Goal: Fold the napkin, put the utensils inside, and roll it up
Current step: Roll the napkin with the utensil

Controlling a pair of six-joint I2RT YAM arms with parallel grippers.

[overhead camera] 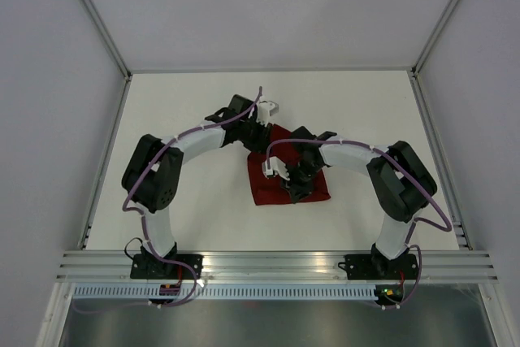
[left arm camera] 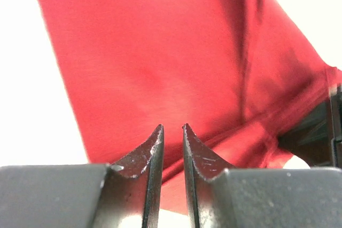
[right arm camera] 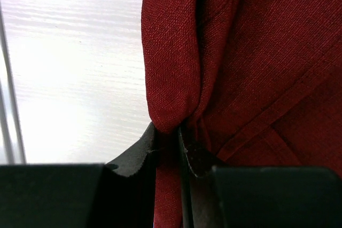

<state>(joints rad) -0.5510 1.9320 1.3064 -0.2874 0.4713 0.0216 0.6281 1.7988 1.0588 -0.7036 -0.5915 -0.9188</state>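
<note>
The dark red napkin (overhead camera: 264, 188) lies partly gathered on the white table, between both arms. My left gripper (overhead camera: 266, 123) is at its far corner. In the left wrist view the cloth (left arm camera: 160, 52) stretches away from the narrow gap of the left gripper (left arm camera: 172, 126), which is slightly open and not holding it. My right gripper (overhead camera: 291, 191) sits at the napkin's near edge. In the right wrist view a bunched fold of the napkin (right arm camera: 171, 78) is pinched in the right gripper (right arm camera: 166, 129). The fork is not visible in any view.
The white table (overhead camera: 187, 103) is bounded by grey walls and metal frame posts. An aluminium rail (overhead camera: 276, 266) runs along the near edge, carrying both arm bases. A thin metal strip (right arm camera: 8, 105) shows at the left of the right wrist view.
</note>
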